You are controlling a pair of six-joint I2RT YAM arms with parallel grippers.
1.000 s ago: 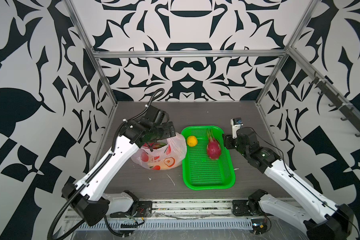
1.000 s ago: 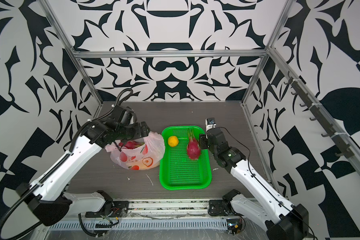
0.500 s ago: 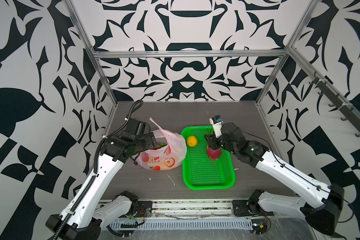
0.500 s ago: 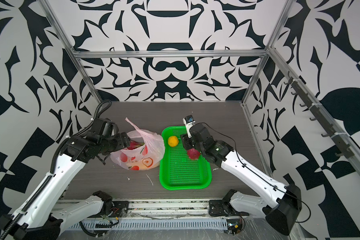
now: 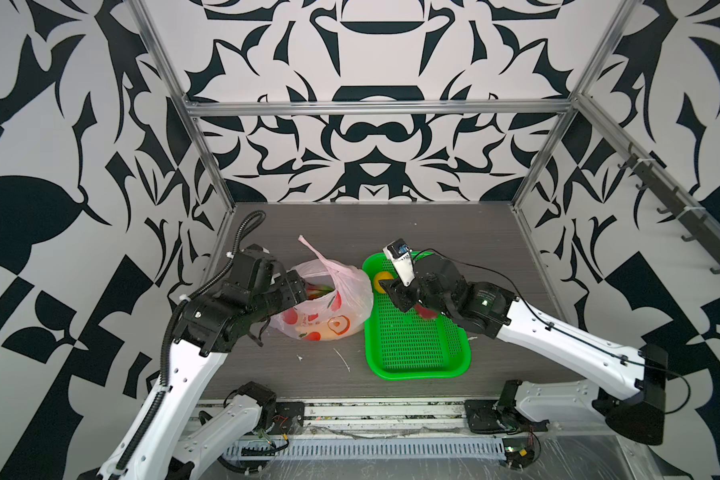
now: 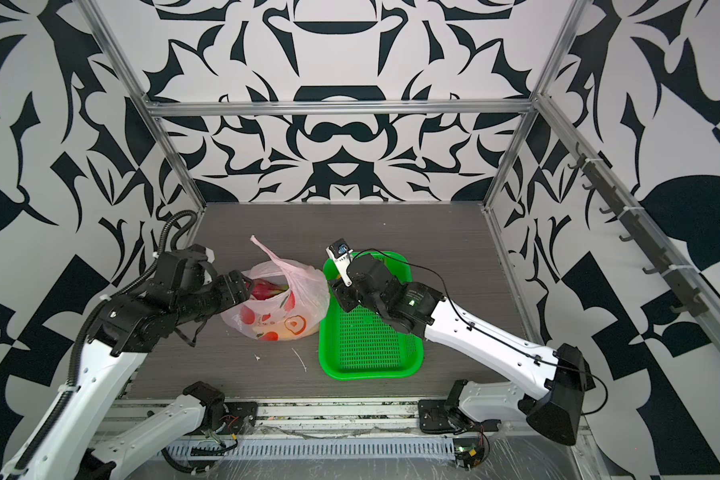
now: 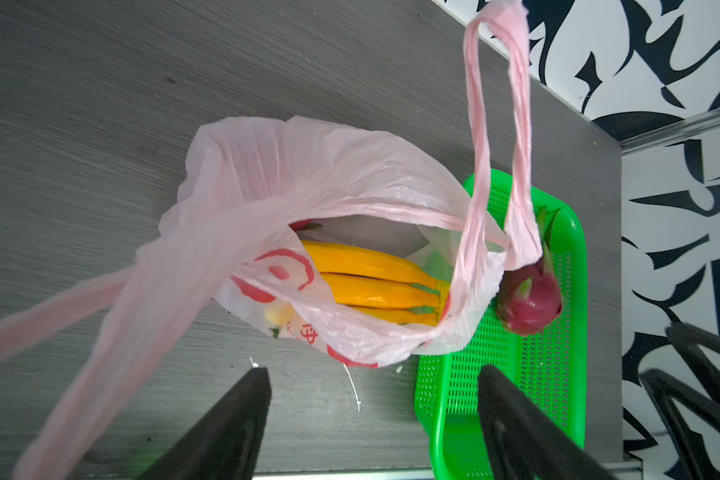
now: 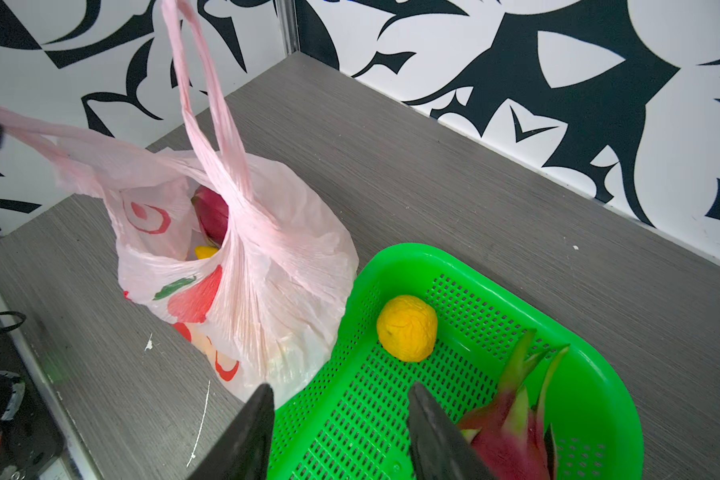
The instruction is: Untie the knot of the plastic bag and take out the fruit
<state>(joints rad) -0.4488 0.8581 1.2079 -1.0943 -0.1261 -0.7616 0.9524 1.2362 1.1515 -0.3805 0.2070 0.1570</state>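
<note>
Left of the worktop's middle, the bag is set with its side pressed against the basket's left rim. Open worktop is available behind both, up to the back edge, and right of the basket. The bag's mouth is gaping. One handle is stood upright as a twisted loop. The other handle is stretched toward the left gripper, whose jaws are spread; whether it is hooked on a finger cannot be told. The right gripper is held over the basket's left rim, jaws spread, nothing between them. Thin, crinkled, translucent pink film is wrapped around a banana bunch and a dragon fruit. A second dragon fruit and a pitted round yellow fruit are held in the perforated green plastic basket. The grey wood-grain top, flecked white, is bounded by black-and-white patterned walls and aluminium posts.
</note>
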